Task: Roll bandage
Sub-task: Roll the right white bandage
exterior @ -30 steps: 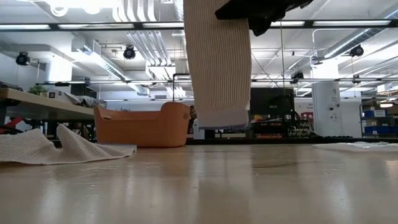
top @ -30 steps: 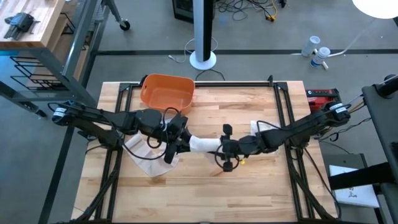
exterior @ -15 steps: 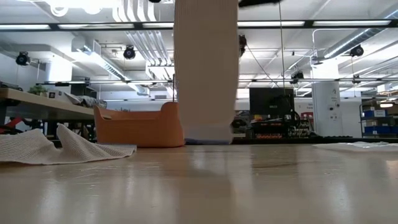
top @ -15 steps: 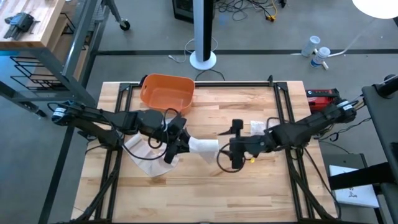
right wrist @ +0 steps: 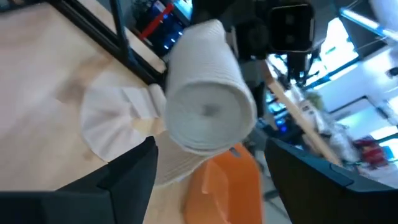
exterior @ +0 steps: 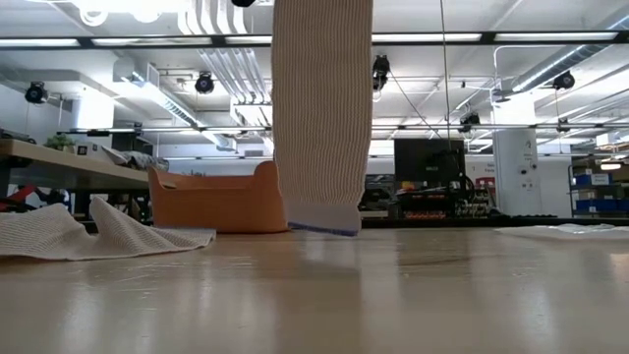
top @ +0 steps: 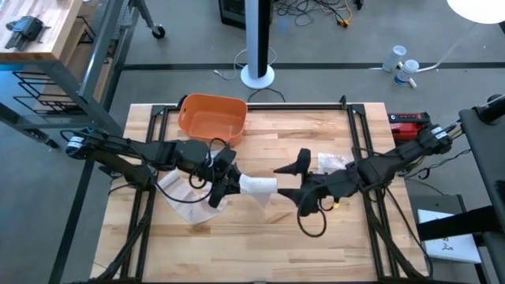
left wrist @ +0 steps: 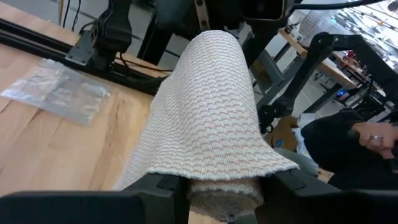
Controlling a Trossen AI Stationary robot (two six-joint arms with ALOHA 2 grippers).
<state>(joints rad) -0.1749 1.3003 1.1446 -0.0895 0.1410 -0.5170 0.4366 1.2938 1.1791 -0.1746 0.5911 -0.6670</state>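
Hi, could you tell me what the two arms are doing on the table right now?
The left gripper holds a partly rolled bandage above mid-table, its loose tail hanging almost to the wood. The right gripper is open just beside the roll's free end, not gripping it. An orange bin sits at the far edge, loose cloth under the left arm.

Colour key: bandage (top: 256,186) off-white with fine ribbed weave and a thin blue line along its hanging edge; bin (top: 211,115) orange; loose cloth (exterior: 93,232) pale, waffle-textured; table (top: 237,229) light wood grain; both arms black.
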